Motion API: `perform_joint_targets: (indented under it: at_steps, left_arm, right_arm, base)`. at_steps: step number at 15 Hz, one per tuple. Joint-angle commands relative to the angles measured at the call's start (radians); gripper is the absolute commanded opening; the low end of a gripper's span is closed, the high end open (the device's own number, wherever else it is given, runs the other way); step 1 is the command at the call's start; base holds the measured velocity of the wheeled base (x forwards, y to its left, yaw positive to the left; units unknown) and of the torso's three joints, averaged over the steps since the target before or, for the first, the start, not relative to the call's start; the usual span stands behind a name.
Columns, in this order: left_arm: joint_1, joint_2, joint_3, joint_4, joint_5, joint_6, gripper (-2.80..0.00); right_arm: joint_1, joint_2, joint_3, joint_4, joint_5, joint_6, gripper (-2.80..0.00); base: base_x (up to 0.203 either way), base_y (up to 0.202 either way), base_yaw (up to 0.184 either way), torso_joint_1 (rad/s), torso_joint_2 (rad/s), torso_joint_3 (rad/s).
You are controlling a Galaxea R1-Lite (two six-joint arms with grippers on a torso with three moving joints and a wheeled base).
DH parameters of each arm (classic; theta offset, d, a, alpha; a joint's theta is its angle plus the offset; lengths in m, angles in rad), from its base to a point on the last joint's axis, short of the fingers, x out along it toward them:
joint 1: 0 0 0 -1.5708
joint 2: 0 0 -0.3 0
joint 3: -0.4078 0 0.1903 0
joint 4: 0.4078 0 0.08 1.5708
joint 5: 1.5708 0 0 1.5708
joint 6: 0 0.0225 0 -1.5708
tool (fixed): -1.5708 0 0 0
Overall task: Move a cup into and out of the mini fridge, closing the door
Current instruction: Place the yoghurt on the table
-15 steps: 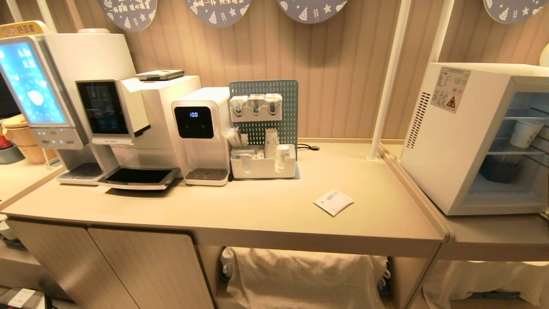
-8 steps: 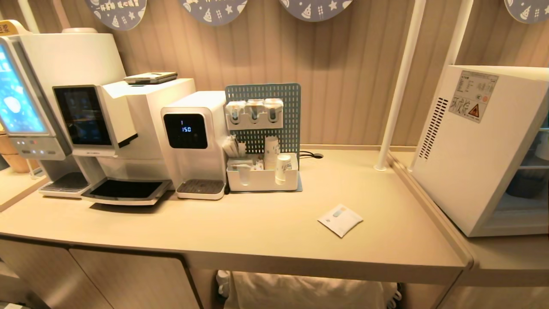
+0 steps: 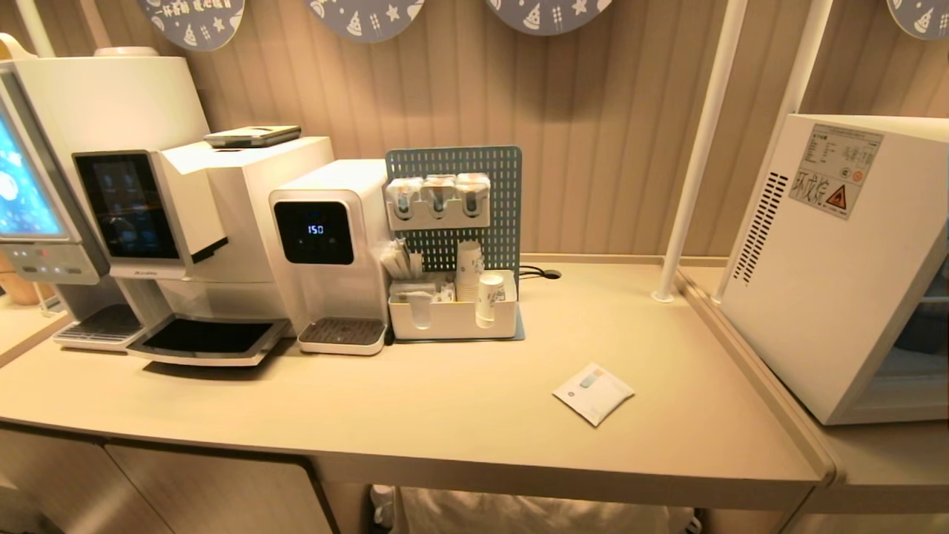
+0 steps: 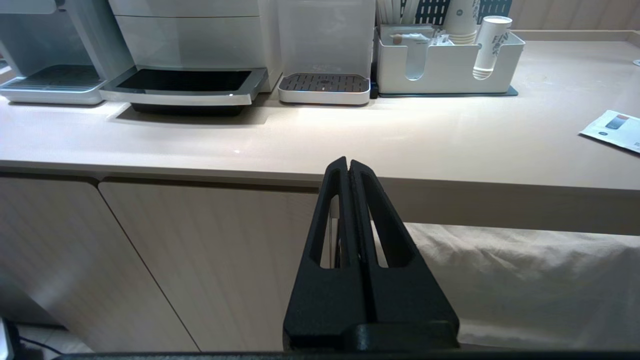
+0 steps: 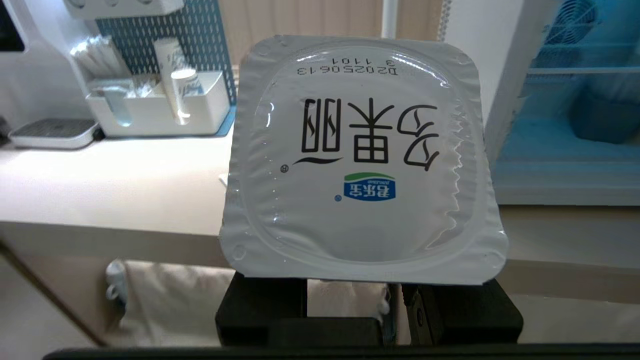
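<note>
White foil lid of the cup (image 5: 362, 160) fills the right wrist view, printed face toward the camera, with black characters and a small blue-green logo on it; the right end effector (image 5: 367, 310) grips the cup from below, its black fingers (image 5: 262, 307) showing on either side under the lid's edge. Cup body is hidden behind the lid. Neither arm shows in the head view. Left end effector (image 4: 349, 167) is fully closed and empty, fingers pressed together, held off the front edge of the counter (image 3: 460, 400) and level with the cabinet doors. At the right end stands the mini fridge (image 3: 823, 252), seen from its vented side with a warning sticker; its front is open, and the right wrist view shows a blue-lit interior with a wire shelf, a rear fan and a dark tub (image 5: 602, 117) on the floor of the compartment. The door itself is out of frame. At the back of the counter a white organiser tray (image 3: 452, 315) sits against a blue pegboard (image 3: 456, 208); it holds stacked paper cups (image 3: 469, 268), one paper cup upside down (image 3: 488, 293) in a front slot, and sachets or stirrers. A three-slot white holder (image 3: 437, 200) hangs on the pegboard with small items I cannot identify. Flat white packet (image 3: 593, 393) lies on the counter, well apart from the tray. Water dispenser (image 3: 330, 245) and coffee machine (image 3: 200, 215) stand to the left.
</note>
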Motion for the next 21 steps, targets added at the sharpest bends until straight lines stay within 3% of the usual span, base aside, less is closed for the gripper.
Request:
perform_joint_targets:
  at_steps: [1, 3, 6, 8, 11, 14, 21]
  left_arm:
    - [-0.001, 0.002, 0.000, 0.000, 0.000, -0.002, -2.80]
    - [-0.001, 0.002, 0.000, 0.000, 0.000, -0.002, -2.80]
    - [-0.001, 0.002, 0.000, 0.000, 0.000, -0.004, -2.80]
    - [-0.001, 0.002, 0.000, 0.000, 0.000, -0.005, -2.80]
    - [-0.001, 0.002, 0.000, 0.000, 0.000, -0.005, -2.80]
    - [-0.001, 0.002, 0.000, 0.000, 0.000, -0.005, -2.80]
    - [-0.001, 0.002, 0.000, 0.000, 0.000, -0.005, -2.80]
  right_arm:
    - [0.001, 0.321, -0.066, -0.048, 0.021, 0.001, -2.80]
    - [0.003, 0.570, -0.055, -0.276, 0.047, 0.008, -2.80]
    - [0.009, 0.956, 0.013, -0.785, 0.063, 0.047, -2.80]
    - [0.016, 1.247, 0.056, -1.125, 0.034, 0.070, -2.80]
    - [0.041, 1.615, 0.077, -1.439, -0.049, 0.090, -2.80]
    - [0.056, 1.848, 0.018, -1.585, -0.098, 0.084, -2.80]
    - [0.083, 2.114, -0.083, -1.628, -0.117, 0.063, -2.80]
  base:
    - [0.000, 0.000, 0.000, 0.000, 0.00, 0.000]
    - [0.000, 0.000, 0.000, 0.000, 0.00, 0.000]
    - [0.000, 0.000, 0.000, 0.000, 0.00, 0.000]
    - [0.000, 0.000, 0.000, 0.000, 0.00, 0.000]
    - [0.000, 0.000, 0.000, 0.000, 0.00, 0.000]
    - [0.000, 0.000, 0.000, 0.000, 0.00, 0.000]
    - [0.000, 0.000, 0.000, 0.000, 0.00, 0.000]
